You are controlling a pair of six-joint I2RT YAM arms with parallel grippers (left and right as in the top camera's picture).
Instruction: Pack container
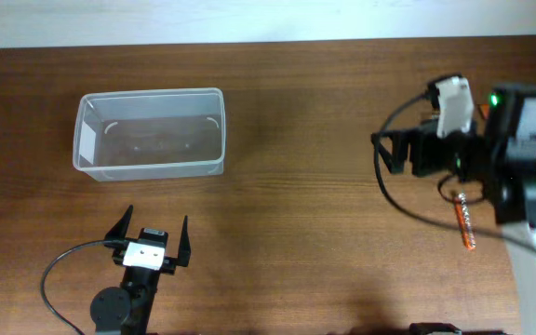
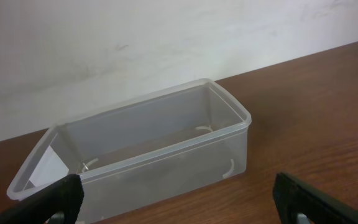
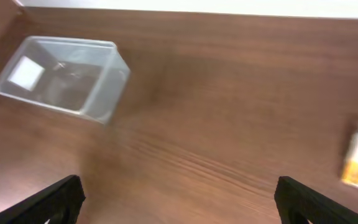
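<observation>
Overhead shows you one clear container at the far left of the table and one orange-handled tool beneath the right arm. Your left gripper and right gripper both gape wide, holding nothing.

Your left gripper is pointing away from its base, its jaws standing wide apart. Your right gripper is hovering high, pointing left, jaws gaping wide too.
</observation>
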